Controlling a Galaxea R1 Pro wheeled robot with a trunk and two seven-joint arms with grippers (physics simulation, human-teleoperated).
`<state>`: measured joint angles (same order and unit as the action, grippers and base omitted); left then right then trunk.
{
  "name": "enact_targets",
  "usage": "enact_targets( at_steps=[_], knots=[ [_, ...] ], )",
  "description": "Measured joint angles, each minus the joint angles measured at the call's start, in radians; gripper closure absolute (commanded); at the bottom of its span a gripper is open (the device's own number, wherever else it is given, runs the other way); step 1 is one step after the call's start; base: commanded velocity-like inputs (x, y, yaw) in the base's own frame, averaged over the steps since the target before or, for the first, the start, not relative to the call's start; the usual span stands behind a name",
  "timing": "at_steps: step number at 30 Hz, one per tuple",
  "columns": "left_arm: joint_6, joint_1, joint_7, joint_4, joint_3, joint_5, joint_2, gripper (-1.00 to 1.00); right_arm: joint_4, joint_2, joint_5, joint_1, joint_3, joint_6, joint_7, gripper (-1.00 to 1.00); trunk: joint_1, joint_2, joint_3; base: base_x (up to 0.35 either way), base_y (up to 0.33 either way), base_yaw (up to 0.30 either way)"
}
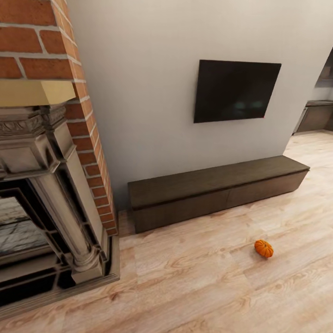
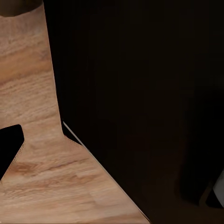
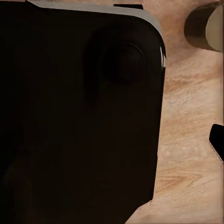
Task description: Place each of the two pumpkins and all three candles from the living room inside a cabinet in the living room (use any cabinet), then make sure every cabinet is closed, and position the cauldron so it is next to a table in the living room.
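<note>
- Head view: a single pumpkin (image 1: 264,248) is seen lying on the wood plank floor (image 1: 194,277), in front of the long dark brown cabinet (image 1: 217,190), apart from it. All cabinet drawer fronts are shown closed. A black screen (image 1: 236,90) is mounted on the wall above; the brick chimney (image 1: 88,134) and ornate fireplace (image 1: 51,194) stand beside the cabinet.
- Left wrist view: plank flooring and a dark robot body panel (image 2: 140,93) are shown. The jaw state cannot be told.
- Right wrist view: a dark housing (image 3: 79,116) over flooring is shown. The jaw state cannot be told.

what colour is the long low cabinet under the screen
Dark brown wood; the cabinet shows best in the head view.
</note>
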<state>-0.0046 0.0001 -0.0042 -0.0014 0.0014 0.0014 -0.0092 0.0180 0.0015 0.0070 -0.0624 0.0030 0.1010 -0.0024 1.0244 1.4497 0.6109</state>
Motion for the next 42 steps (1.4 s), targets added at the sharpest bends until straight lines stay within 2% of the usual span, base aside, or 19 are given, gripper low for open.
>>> enact_targets(
  at_steps=[42],
  knots=[
    [0.0, 0.0, 0.0, 0.0, -0.001, 0.0, -0.001, -1.0, 0.006, 0.0, -0.007, 0.0, -0.007, 0.0, -0.003, -1.0, 0.0, 0.0, 0.0, 0.333, -0.006, 0.011]
  ],
)
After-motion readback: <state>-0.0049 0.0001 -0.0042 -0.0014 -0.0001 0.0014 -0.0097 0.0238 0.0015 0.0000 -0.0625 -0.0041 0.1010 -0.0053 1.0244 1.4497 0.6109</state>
